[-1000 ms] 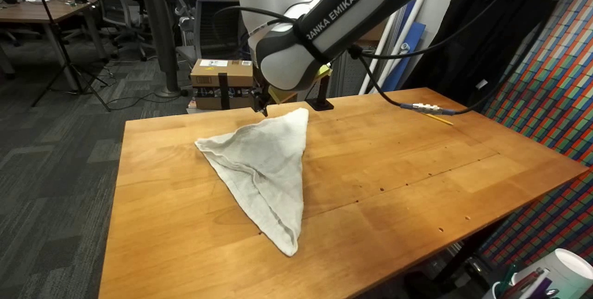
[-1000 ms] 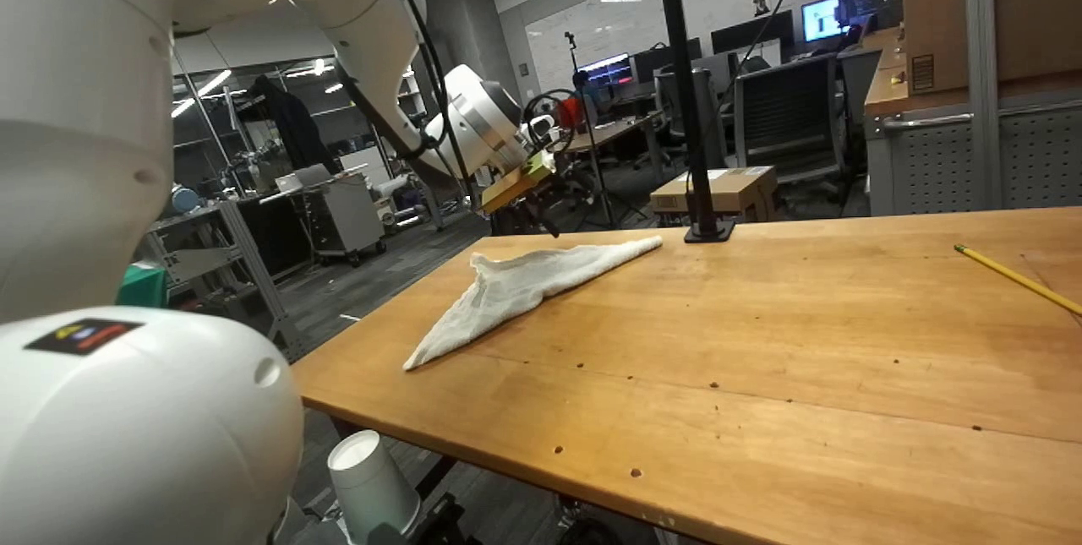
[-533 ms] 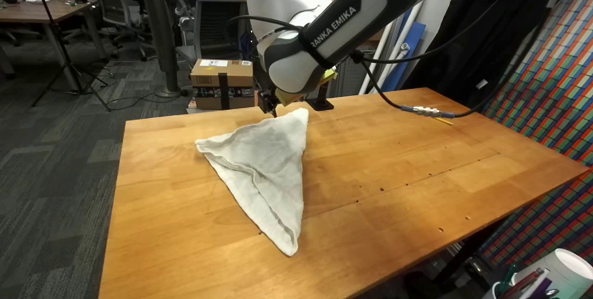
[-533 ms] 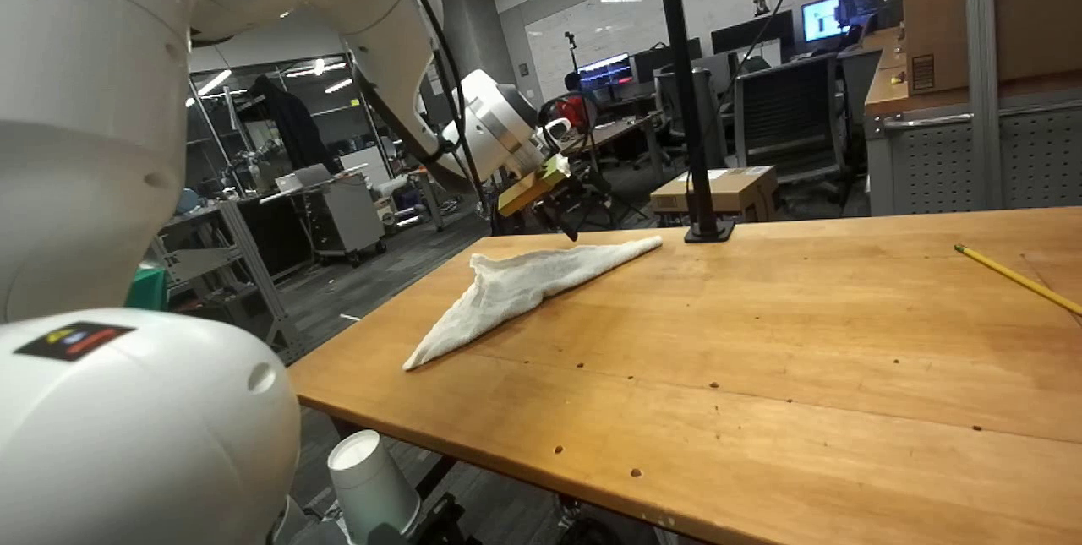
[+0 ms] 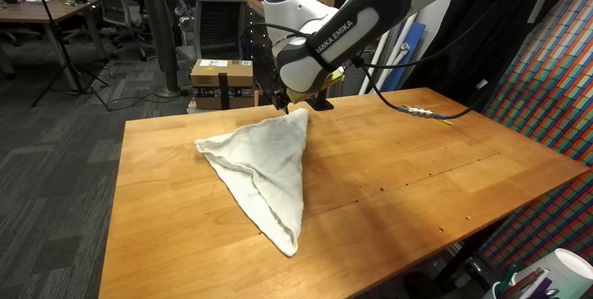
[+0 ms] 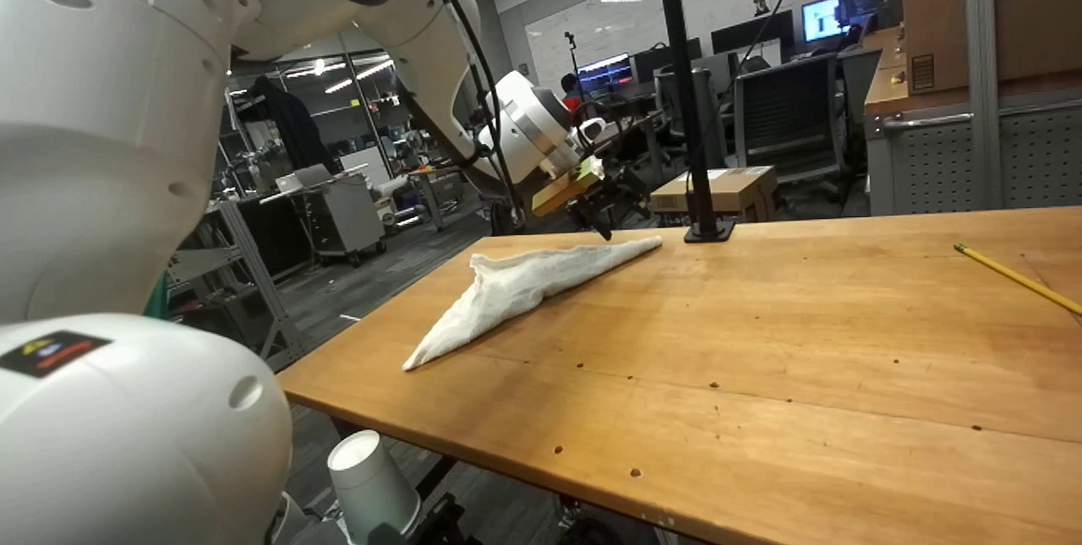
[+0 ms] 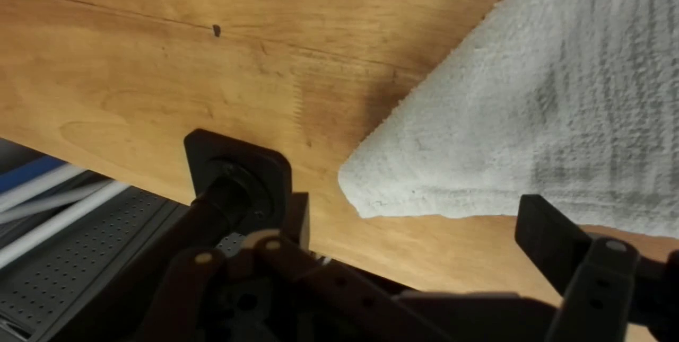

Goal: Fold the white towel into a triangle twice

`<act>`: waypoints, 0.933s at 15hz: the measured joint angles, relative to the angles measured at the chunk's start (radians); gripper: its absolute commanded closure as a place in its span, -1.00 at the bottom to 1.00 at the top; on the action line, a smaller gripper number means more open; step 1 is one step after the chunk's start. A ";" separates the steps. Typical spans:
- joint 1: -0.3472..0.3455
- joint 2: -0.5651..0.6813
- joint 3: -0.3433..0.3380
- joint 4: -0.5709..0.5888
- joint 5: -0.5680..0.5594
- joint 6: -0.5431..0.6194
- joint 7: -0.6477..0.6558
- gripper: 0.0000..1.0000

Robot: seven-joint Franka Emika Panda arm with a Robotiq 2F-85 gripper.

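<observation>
The white towel [image 5: 273, 160] lies on the wooden table, folded into a rough triangle with a crease and loose layer along its near-left side. It also shows in an exterior view [image 6: 532, 279] as a low strip with one raised corner. In the wrist view, one pointed corner of the towel [image 7: 451, 167] lies in front of the jaws. My gripper [image 7: 416, 215] is open and empty, its fingers wide apart with bare table between them. In both exterior views the gripper [image 5: 283, 103] [image 6: 602, 220] hovers at the towel's far corner, close above the table's far edge.
A black post on a square base [image 6: 708, 230] stands close to the gripper and the towel corner; its base [image 7: 238, 172] also shows in the wrist view beside a finger. A yellow pencil [image 6: 1019, 276] lies on the table. Cardboard boxes [image 5: 222, 74] stand beyond the far edge.
The gripper has moved to the right in both exterior views, along the towel's far edge towards its far corner and the black post. The towel has not moved.
</observation>
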 measured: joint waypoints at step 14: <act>-0.009 0.096 -0.023 0.101 0.175 -0.039 0.239 -1.00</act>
